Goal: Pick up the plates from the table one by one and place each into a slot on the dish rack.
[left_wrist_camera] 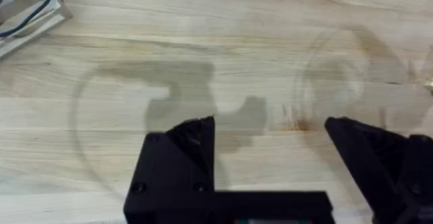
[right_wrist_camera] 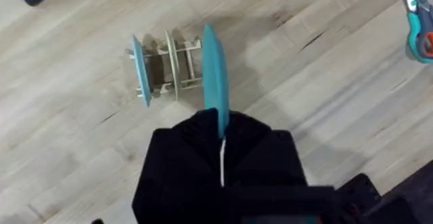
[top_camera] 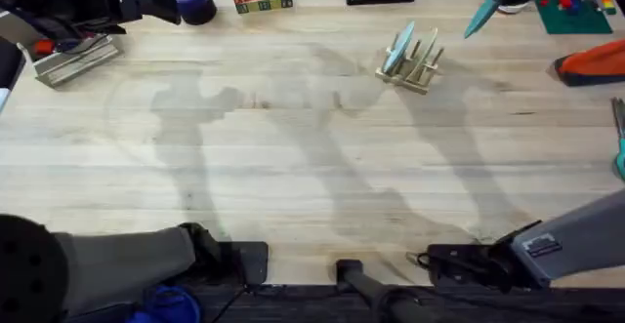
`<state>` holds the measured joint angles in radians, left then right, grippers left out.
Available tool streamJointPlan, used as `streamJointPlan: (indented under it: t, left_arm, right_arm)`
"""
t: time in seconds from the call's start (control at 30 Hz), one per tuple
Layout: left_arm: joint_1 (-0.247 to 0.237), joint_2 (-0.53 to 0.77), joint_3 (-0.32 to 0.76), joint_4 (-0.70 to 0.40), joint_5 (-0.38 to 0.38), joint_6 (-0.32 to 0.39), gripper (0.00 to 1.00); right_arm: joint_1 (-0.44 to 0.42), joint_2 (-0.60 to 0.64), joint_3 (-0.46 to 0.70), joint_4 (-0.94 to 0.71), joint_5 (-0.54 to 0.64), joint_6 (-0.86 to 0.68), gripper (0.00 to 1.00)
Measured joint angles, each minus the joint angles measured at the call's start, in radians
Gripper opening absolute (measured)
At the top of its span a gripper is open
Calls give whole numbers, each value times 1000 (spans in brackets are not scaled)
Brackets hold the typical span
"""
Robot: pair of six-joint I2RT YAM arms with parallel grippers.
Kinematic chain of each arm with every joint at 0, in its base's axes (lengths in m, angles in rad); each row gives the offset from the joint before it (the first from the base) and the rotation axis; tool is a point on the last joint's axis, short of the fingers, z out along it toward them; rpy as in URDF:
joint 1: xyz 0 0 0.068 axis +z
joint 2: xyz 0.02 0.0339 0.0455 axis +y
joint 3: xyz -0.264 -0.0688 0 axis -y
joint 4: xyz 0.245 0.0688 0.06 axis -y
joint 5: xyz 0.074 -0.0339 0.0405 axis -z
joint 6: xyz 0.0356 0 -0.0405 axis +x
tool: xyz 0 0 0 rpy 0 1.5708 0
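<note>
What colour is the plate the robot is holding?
Bright turquoise plate, clearest in the right wrist view.

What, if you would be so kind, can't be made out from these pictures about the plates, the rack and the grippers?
- Right gripper: in the overhead view, cut off by the top edge; just part of it and its turquoise plate show.
- Dish rack: its plates stand edge-on, so an exact count is uncertain.
- Free slots: in the right wrist view, the held plate overlaps the rack.
- Left gripper: in the overhead view, lost in the dark blur.
</note>
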<state>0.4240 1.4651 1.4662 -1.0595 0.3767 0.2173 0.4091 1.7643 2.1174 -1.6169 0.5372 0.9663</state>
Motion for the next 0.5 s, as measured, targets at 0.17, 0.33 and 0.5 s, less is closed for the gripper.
streamJointPlan:
  t: [0.17, 0.33, 0.5]
  left_arm:
    - [0, 0, 0, 0, 0, 0, 995]
    - [0, 0, 0, 0, 0, 0, 996]
    - [0, 0, 0, 0, 0, 0, 995]
  right_arm:
    - [0, 36, 0, 0, 1, -9, 31]
    - [0, 56, 0, 0, 1, -10, 31]
    - [0, 85, 0, 0, 1, -10, 31]
